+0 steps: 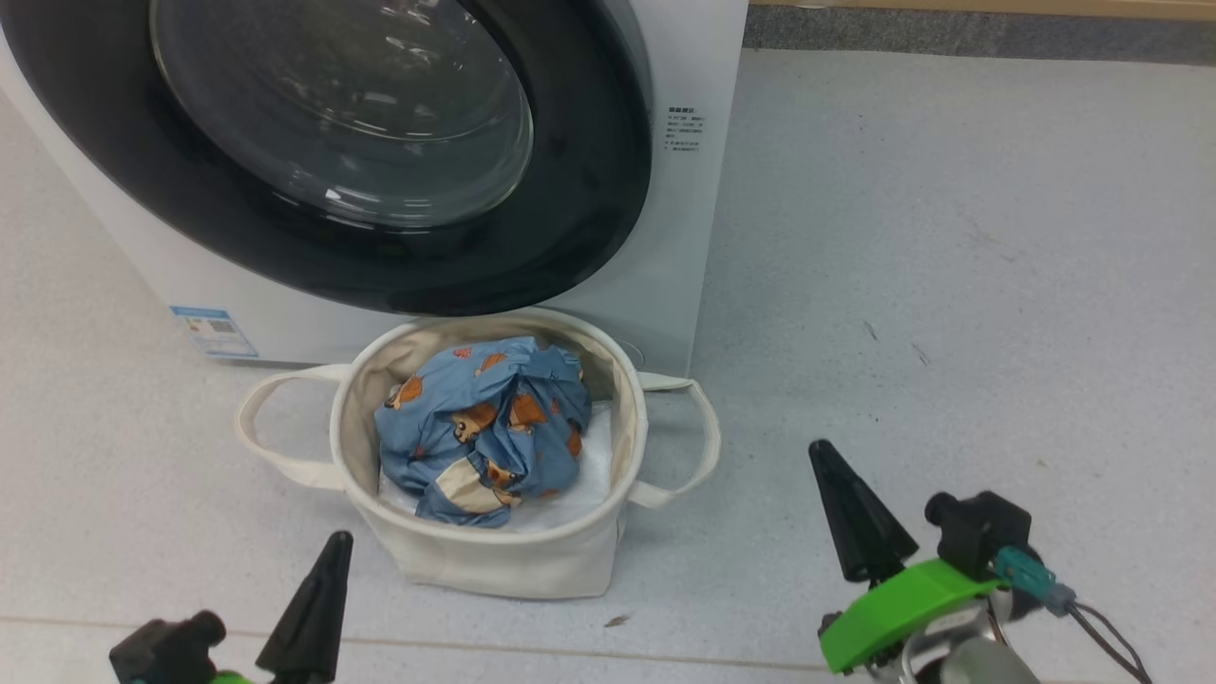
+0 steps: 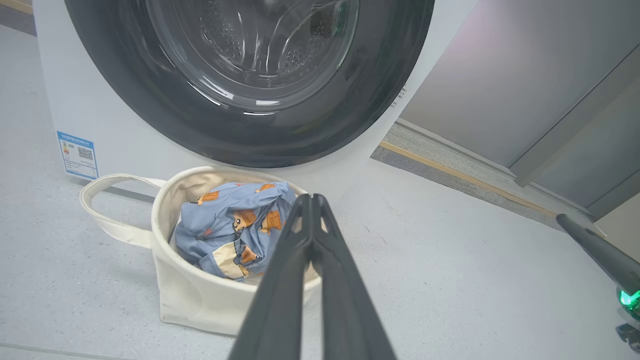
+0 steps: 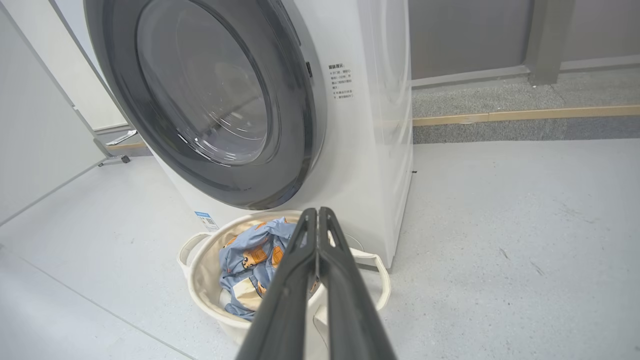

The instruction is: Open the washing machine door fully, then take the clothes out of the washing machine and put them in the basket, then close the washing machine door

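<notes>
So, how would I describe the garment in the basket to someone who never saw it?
Find the big white washing machine; before it on the floor stands a small cream basket. Inside lie the clothes: crumpled blue fabric with orange bears, unlike the plain white cloth beneath.

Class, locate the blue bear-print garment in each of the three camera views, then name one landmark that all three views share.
Head view: the garment lies in the basket, lower middle, slightly left of centre.
Left wrist view: the garment is in the basket, lower half, left of centre.
Right wrist view: the garment is in the basket, near the bottom, left of centre.
Shared landmark: the blue label on the washing machine, up and left of the basket.
</notes>
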`<state>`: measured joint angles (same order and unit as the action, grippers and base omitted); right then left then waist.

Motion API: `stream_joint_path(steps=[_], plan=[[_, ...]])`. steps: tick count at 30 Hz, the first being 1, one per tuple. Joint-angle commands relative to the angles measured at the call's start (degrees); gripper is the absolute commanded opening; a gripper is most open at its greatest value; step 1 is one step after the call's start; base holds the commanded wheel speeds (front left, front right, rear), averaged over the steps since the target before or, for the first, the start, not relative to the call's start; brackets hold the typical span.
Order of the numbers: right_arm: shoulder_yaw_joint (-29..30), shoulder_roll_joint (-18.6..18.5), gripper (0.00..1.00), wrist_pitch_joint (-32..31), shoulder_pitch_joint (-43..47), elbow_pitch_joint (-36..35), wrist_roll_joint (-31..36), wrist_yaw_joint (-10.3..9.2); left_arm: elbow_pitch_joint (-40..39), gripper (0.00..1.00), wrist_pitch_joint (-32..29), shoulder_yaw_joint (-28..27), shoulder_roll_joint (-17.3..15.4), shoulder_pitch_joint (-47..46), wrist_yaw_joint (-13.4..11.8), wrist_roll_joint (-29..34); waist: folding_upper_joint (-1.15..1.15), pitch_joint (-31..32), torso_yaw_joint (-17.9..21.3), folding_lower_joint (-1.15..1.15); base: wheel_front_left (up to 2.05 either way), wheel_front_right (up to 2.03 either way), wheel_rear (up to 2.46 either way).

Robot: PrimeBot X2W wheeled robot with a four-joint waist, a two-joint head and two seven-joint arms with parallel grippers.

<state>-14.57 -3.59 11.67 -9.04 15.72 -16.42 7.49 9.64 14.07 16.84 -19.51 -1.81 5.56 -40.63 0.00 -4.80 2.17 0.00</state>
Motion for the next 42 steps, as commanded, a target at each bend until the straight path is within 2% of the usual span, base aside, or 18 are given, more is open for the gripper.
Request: stream_joint_path(steps=[1, 6, 11, 42], plan=[[0.17, -0.04, 0.0, -0.12, -1.09, -1.83, -1.14, 0.01, -1.45, 0.0, -0.23, -0.92, -0.57, -1.02, 0.03, -0.91, 0.0, 0.02, -0.02, 0.01, 0.0, 0.0, 0.0], [0.74, -0.3, 0.0, -0.63, -0.83, -1.88, -4.54, 0.01, -1.28, 0.0, -1.01, -1.74, 0.07, -1.04, 0.11, -3.06, 0.0, 0.4, -0.12, 0.13, 0.0, 0.0, 0.0], [1.27, -0.51, 0.0, -1.12, -0.79, -1.73, -7.87, 0.01, -0.91, 0.0, -1.77, -2.57, 0.7, -1.25, 0.17, -5.19, 0.0, 0.47, -0.2, 0.01, 0.0, 0.0, 0.0], [5.25, -1.24, 0.0, -4.63, 0.23, -1.75, -27.75, 0.01, 0.66, 0.0, -6.65, -7.94, 4.81, -2.17, 0.66, -18.21, 0.0, 1.6, -0.74, 0.0, 0.0, 0.0, 0.0]])
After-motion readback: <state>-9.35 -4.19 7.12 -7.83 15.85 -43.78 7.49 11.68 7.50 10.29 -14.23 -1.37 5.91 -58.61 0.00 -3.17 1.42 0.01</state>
